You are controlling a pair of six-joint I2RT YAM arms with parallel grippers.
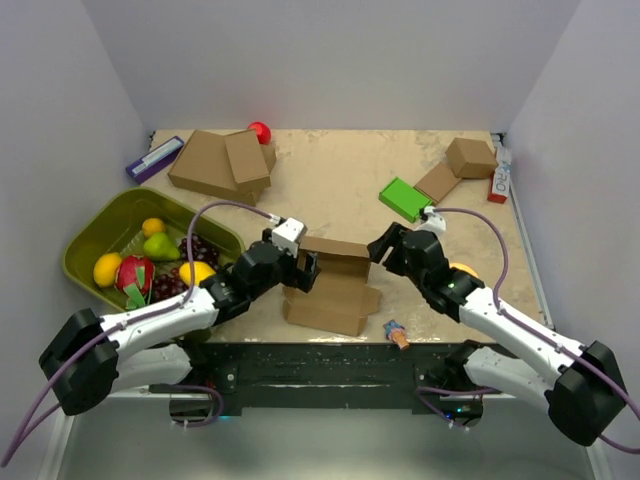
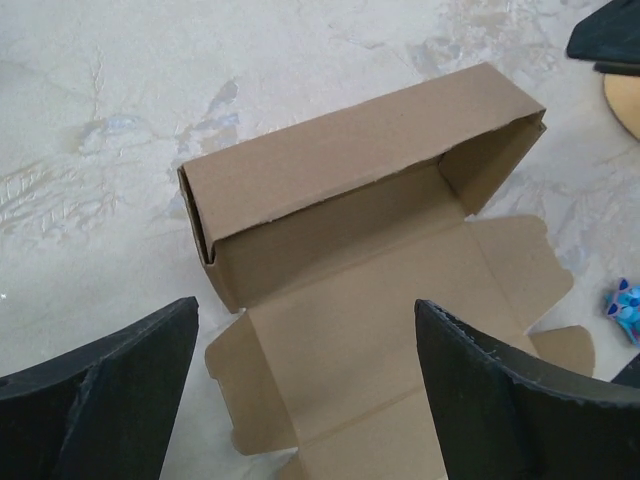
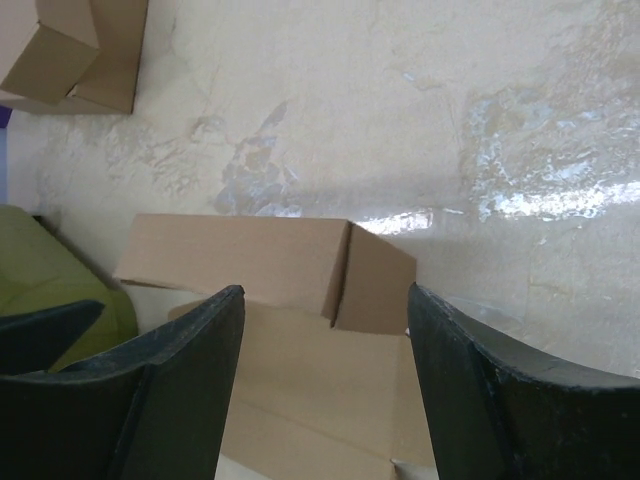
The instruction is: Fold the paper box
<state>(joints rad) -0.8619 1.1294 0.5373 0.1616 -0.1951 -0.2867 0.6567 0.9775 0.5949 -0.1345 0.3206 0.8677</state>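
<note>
The paper box (image 1: 333, 283) lies at the table's near middle, plain brown cardboard. Its far wall and both end panels stand upright; the base panel and side tabs lie flat toward me. It also shows in the left wrist view (image 2: 360, 230) and the right wrist view (image 3: 300, 300). My left gripper (image 1: 306, 270) is open at the box's left end, holding nothing; its fingers (image 2: 490, 390) straddle the flat panel. My right gripper (image 1: 383, 245) is open beside the box's right end, empty, its fingers (image 3: 170, 390) hovering over the flat panel.
A green tray (image 1: 95, 225) of toy fruit sits at the left. Stacked larger brown boxes (image 1: 220, 165) and a red ball (image 1: 259, 131) are far left. A green block (image 1: 405, 198), brown boxes (image 1: 460, 165) and a small toy (image 1: 396, 333) lie right.
</note>
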